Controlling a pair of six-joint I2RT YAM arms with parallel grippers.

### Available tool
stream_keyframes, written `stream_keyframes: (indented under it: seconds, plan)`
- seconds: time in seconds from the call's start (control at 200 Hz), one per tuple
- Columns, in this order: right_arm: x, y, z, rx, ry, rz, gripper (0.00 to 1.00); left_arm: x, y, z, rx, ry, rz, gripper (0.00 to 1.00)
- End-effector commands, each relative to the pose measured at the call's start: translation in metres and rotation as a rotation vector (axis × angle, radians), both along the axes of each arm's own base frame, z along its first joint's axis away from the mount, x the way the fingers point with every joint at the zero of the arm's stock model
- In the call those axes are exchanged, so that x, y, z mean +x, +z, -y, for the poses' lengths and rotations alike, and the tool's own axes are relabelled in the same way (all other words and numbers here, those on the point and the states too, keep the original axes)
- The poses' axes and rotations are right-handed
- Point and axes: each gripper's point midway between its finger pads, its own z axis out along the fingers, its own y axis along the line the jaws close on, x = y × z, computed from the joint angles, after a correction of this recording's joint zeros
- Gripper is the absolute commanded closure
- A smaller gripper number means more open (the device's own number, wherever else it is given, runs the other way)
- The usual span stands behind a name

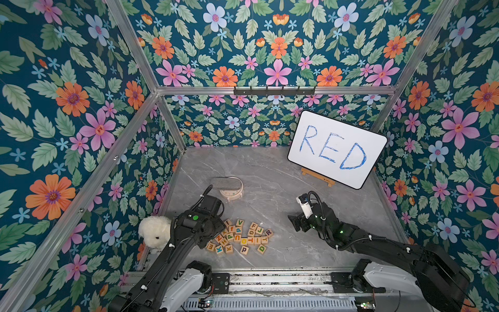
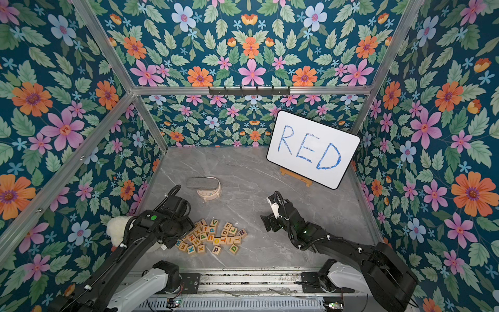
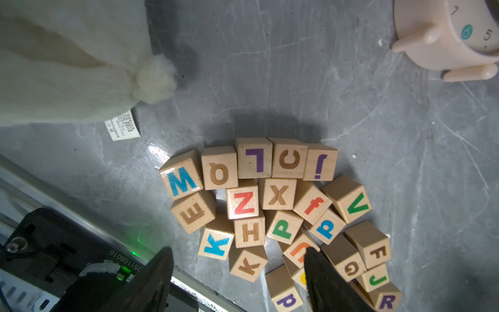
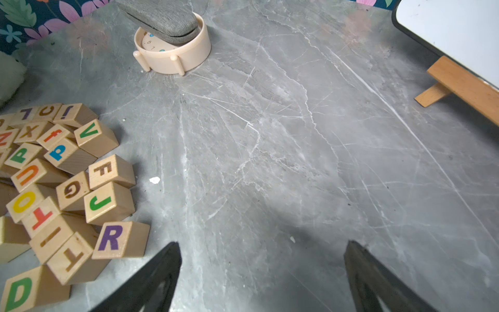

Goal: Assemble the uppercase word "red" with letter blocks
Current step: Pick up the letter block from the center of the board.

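Low and left of centre in both top views, small light-wood letter blocks (image 1: 240, 237) lie heaped: purple R cube (image 4: 118, 239) at the right edge, green D cube (image 4: 20, 293) near right, orange-brown E cube (image 3: 193, 213) at left. Nothing is lined up yet; all three picks remain. Left gripper (image 3: 237, 250) hangs open above the heap, empty; right gripper (image 4: 263, 243) gapes over grey marbled table (image 4: 297, 135). Upper right stands a white board (image 1: 337, 148) lettered RED.

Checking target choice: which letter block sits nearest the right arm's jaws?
The purple R block, outermost on that side; every other cube lies farther away.
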Motion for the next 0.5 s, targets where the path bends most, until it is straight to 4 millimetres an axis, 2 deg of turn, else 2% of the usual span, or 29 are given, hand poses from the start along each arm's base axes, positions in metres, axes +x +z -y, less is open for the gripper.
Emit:
stream_keyframes:
  seconds: [0.0,0.255,0.38,0.495]
  plan:
    - [0.003,0.007,-0.001,-0.001,0.003,0.035,0.03,0.005,0.001,0.004,-0.003,-0.041,0.005,0.22]
    - [-0.005,-0.001,-0.014,0.028,0.065,-0.039,0.03,0.008,0.002,0.011,-0.022,-0.091,-0.011,0.28]
    - [-0.008,0.008,-0.02,0.02,0.092,-0.086,0.06,0.013,0.003,0.019,-0.062,-0.112,0.043,0.3]
    - [-0.018,0.021,-0.026,0.054,0.117,-0.161,0.1,0.018,-0.003,0.03,-0.098,-0.147,0.064,0.31]
